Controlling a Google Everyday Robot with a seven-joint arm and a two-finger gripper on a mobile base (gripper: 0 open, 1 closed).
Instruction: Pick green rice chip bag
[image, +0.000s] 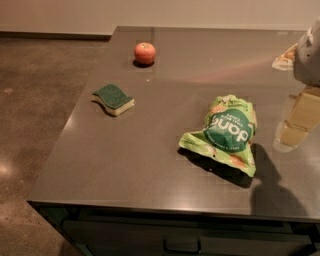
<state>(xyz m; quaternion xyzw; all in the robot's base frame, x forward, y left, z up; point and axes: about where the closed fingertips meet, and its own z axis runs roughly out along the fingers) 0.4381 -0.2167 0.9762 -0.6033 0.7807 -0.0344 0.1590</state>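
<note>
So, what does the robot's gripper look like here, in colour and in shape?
The gripper is at the right edge of the camera view, right of the green rice chip bag. Its upper part is a rounded, pale grey-white housing; below it are blocky cream-yellow pieces. No cables or markings show, and a pale orange-and-white item is in view just behind the housing.

claw (301, 117) at right edge, blurred, cut off; item (284, 59) behind unidentifiable.
</note>
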